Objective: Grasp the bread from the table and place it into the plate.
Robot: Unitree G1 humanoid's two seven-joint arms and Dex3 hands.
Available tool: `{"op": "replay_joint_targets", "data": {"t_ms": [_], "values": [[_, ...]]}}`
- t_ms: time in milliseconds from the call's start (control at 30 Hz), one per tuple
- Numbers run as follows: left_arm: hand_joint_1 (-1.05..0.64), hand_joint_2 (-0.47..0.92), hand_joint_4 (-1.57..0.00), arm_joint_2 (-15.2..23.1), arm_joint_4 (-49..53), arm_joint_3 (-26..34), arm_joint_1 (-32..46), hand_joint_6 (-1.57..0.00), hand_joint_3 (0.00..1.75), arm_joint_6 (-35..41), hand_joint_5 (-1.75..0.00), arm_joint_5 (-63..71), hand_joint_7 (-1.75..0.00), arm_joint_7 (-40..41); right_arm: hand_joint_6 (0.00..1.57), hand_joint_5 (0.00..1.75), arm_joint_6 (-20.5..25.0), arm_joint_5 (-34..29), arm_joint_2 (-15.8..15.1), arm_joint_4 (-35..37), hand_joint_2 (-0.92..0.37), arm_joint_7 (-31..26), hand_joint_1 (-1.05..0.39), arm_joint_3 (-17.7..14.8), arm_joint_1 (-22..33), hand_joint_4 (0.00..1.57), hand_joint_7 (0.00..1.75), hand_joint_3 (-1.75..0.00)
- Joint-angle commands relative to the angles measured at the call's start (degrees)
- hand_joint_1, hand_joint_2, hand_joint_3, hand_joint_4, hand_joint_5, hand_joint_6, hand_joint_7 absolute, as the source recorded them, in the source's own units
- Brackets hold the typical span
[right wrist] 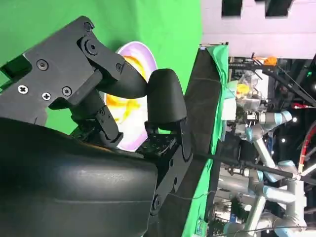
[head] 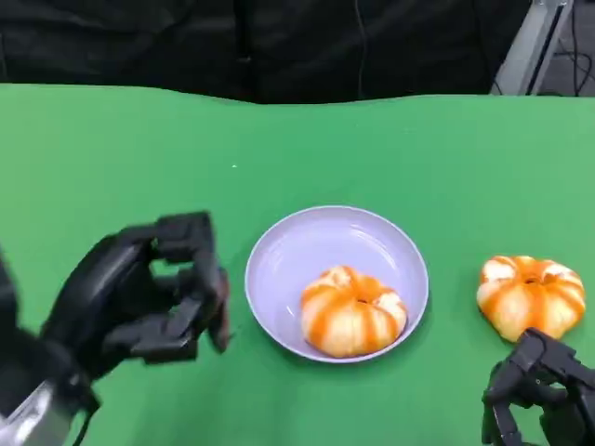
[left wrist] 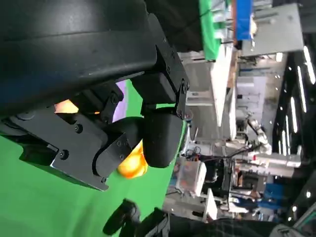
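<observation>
A lavender plate [head: 284, 246] sits mid-table with one orange-striped round bread [head: 351, 311] lying in its near right part. A second, like bread [head: 531, 295] rests on the green cloth to the right of the plate. My left hand [head: 163, 293] hovers left of the plate, fingers closed, holding nothing. My right hand [head: 539, 390] is low at the near right, just in front of the second bread, not touching it, empty. In the right wrist view, the plate [right wrist: 138, 52] and its bread [right wrist: 118, 106] show past the right hand's fingers [right wrist: 165, 98].
The green table [head: 139, 167] ends at a dark backdrop along its far edge. A metal frame leg [head: 530, 46] stands at the far right corner. The left wrist view shows a bread [left wrist: 131, 165] beyond the left hand's fingers [left wrist: 160, 133].
</observation>
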Motion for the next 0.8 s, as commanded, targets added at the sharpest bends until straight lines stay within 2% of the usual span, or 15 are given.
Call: {"op": "replay_joint_targets", "data": {"t_ms": [33, 133, 267, 367, 500, 600, 700, 800], "values": [[-0.09, 0.58, -0.92, 2.0, 1.2, 3.2, 7.8, -0.81, 1.18, -2.2, -1.75, -3.0, -1.73, -5.3, 0.76, 1.75, -0.9, 0.0, -0.7, 1.1, -0.49, -0.1, -0.15, -0.6, -0.5, 0.87, 1.60, -1.32], [-0.08, 0.59, -0.90, 1.9, 3.2, 4.6, 10.6, -0.84, 1.19, -2.1, -1.75, -4.7, -1.66, -6.9, 0.76, 1.75, -1.0, 0.2, -0.8, 1.5, -0.48, 0.1, -0.15, -0.7, -0.8, 0.86, 1.59, -1.33], [-0.07, 0.59, -0.88, 1.8, 8.0, 5.6, 13.5, -0.83, 1.20, -5.6, -1.75, -3.6, -1.64, -9.3, 0.76, 1.75, -1.6, 0.1, -1.1, 2.3, -0.48, 0.1, -0.15, -1.0, -1.4, 0.86, 1.59, -1.32], [-0.06, 0.63, -0.89, 1.6, 12.8, 6.3, 14.4, -0.81, 1.15, -9.0, -1.75, -3.1, -1.67, -11.2, 0.76, 1.75, -1.6, 0.4, -1.3, 2.5, -0.48, 0.3, -0.15, -1.2, -1.4, 0.86, 1.59, -1.32], [-0.09, 0.70, -0.89, 1.0, 16.9, 7.1, 13.9, -0.79, 1.00, -10.9, -1.75, -3.9, -1.69, -12.5, 0.77, 1.75, -1.8, 0.7, -1.1, 2.8, -0.48, 0.4, -0.15, -1.3, -1.3, 0.86, 1.59, -1.31], [-0.11, 0.71, -0.89, 0.6, 18.6, 7.6, 13.5, -0.78, 0.97, -11.1, -1.75, -4.9, -1.72, -13.2, 0.78, 1.75, -2.0, 0.9, -1.0, 3.1, -0.49, 0.6, -0.15, -1.3, -1.3, 0.86, 1.59, -1.31], [-0.10, 0.70, -0.90, 0.6, 18.8, 7.9, 14.2, -0.80, 0.98, -10.4, -1.75, -5.5, -1.69, -13.4, 0.78, 1.75, -1.6, 1.1, -0.9, 2.7, -0.49, 0.8, -0.16, -1.2, -1.2, 0.87, 1.58, -1.31], [-0.11, 0.73, -0.89, 0.7, 19.3, 8.1, 14.4, -0.80, 0.91, -10.8, -1.75, -5.1, -1.65, -14.0, 0.78, 1.75, -0.6, 1.4, -0.8, 2.0, -0.49, 0.9, -0.15, -1.0, -0.9, 0.87, 1.58, -1.31]]}}
